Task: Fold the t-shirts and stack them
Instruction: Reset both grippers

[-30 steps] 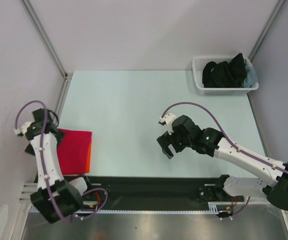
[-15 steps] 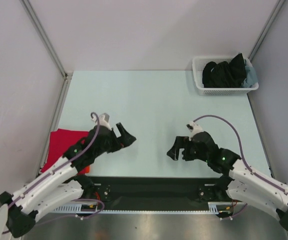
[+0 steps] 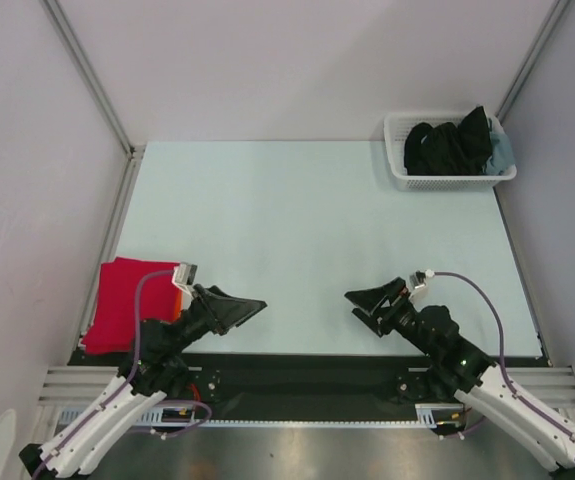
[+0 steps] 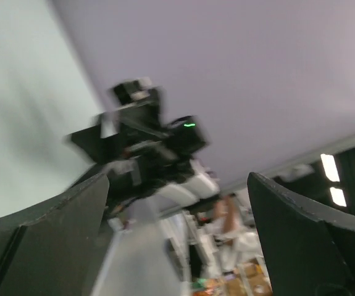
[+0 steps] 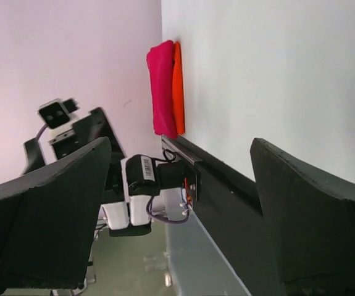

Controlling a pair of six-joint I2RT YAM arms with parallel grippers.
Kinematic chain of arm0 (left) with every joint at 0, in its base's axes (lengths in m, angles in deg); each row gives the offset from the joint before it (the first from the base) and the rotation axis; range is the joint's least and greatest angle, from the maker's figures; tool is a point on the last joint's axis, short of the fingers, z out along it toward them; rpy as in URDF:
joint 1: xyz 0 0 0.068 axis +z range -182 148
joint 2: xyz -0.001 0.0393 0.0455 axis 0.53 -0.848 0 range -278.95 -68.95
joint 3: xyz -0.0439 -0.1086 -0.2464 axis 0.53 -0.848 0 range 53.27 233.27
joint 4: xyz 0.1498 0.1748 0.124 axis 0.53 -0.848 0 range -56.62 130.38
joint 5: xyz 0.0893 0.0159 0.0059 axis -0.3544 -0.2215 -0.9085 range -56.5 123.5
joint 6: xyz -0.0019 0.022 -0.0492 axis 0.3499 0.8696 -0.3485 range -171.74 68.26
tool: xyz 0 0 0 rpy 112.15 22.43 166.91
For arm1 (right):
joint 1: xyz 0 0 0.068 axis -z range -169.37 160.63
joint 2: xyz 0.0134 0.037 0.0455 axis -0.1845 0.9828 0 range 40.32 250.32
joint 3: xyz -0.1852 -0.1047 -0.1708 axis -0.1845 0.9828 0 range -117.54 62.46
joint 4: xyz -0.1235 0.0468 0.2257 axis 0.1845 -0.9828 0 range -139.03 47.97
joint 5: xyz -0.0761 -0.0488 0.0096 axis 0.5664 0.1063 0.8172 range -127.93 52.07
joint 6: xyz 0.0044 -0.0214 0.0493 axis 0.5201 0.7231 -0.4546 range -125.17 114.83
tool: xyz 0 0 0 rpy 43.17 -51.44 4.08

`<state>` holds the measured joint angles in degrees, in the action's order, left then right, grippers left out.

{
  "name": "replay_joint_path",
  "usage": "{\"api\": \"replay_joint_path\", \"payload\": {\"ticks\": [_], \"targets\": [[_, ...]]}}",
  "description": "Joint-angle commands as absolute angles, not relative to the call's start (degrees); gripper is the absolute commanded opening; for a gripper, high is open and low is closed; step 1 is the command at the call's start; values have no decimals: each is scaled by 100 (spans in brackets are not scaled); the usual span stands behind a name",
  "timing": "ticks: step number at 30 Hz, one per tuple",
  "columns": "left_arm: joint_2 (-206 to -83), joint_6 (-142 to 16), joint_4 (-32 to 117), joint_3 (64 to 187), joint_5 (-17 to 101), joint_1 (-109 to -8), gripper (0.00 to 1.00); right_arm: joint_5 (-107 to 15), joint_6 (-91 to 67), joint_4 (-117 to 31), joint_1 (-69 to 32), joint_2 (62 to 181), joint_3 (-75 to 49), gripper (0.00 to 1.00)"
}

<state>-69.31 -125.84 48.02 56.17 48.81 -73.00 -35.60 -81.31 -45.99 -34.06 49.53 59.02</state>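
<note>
The t-shirts lie folded in one stack at the table's near left: the crimson red shirt (image 3: 129,300) is on top, and the orange one (image 3: 176,303) shows only as a strip along its right side. The right wrist view has the red shirt (image 5: 161,86) and the orange shirt (image 5: 178,86) stacked by the table edge. My left gripper (image 3: 255,304) hangs open just right of the stack, pointing right, with nothing in it. My right gripper (image 3: 355,296) faces it, open and empty. In the blurred left wrist view the left gripper (image 4: 177,191) frames the right arm (image 4: 146,148).
A white lattice basket (image 3: 399,128) holding dark clothes (image 3: 452,145) stands at the far right corner. The black rail (image 3: 297,372) runs along the near edge between the arm bases. Metal frame posts rise at the back corners.
The left arm swung off the stack toward the middle, rising a little. The right arm drew back. Both grippers stayed open.
</note>
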Motion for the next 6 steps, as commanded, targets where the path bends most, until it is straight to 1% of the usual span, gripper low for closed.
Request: {"api": "replay_joint_path", "payload": {"ticks": [1,2,3,4,6], "targets": [[-6333,-13650,7197,4557,5416,-7261,100,-3591,-8646,-3660,-3507,5306,6579,100],[-6254,-13968,7681,4258,5355,-7244,100,-3548,-8699,-3249,-3551,5323,6667,100],[-6097,-14067,7625,4194,5371,-7209,100,-3477,-8717,-3140,-3604,5298,6755,100],[-6165,-14155,7903,4167,5415,-7191,100,-3294,-8682,-3087,-3665,5254,6756,100],[-6227,-14435,8430,4089,5311,-7156,100,-3309,-8368,-2588,-3762,5105,6774,100]]}}
